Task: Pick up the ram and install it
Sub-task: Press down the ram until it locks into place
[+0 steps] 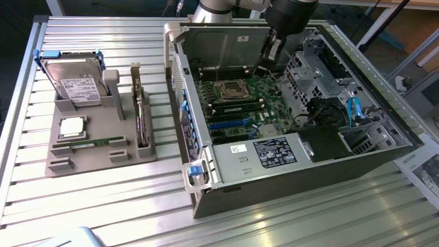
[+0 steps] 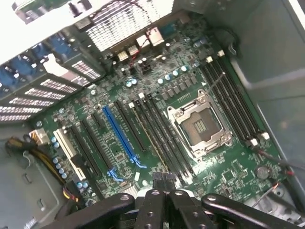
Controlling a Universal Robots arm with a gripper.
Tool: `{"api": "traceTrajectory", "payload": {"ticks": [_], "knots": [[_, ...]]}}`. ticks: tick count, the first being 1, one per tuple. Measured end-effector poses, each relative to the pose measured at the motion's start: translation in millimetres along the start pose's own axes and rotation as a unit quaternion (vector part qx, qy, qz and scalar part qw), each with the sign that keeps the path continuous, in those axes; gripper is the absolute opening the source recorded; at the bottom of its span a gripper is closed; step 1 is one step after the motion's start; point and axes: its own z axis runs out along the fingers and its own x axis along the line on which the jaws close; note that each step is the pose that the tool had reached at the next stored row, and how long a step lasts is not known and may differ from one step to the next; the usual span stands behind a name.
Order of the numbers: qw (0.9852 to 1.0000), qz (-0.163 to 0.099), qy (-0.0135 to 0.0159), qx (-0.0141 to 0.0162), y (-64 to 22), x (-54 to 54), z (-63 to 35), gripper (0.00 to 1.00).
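Closest in, the ribbed metal table (image 1: 103,206) carries the open computer case (image 1: 288,190), lying on its side with its near end taken up by a silver-grey box with a black label (image 1: 274,152). Over on the exterior view's left sits the grey holder (image 1: 103,159), and there's the ram (image 1: 88,143): a thin green stick standing on its long edge in the holder's slots, well apart from the arm. Just behind it rests the square silver chip (image 1: 72,127). The dark expansion card (image 1: 141,121) stands on edge along the holder's case-side edge. Further back the hard drive (image 1: 79,82) leans upright in its blue-tabbed bracket.

Into the case now: the green motherboard (image 1: 247,110) is laid bare, with its empty processor socket (image 1: 230,88) and the long dark memory slots beside it. At the far end, the gripper (image 1: 259,68) hangs over the board. From the wrist, the gripper (image 2: 163,177) has its two tips pressed together with nothing I can see between them, above the motherboard (image 2: 143,119) near the long slots between the blue slot (image 2: 119,133) and the socket (image 2: 200,126).
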Motion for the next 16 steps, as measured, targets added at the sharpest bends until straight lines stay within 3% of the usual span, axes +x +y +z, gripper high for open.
{"api": "traceTrajectory", "payload": {"ticks": [5,13,15,16], "knots": [[0.9989,0.047,-0.0013,0.0010,0.0,0.0,0.0,0.10],[0.9920,0.126,-0.0049,0.0044,0.1,-0.2,0.0,0.10],[0.9896,0.143,-0.0059,0.0055,0.2,-0.3,0.0,0.10],[0.9839,0.178,-0.0085,0.0085,0.3,-0.5,-0.1,0.10]]}}
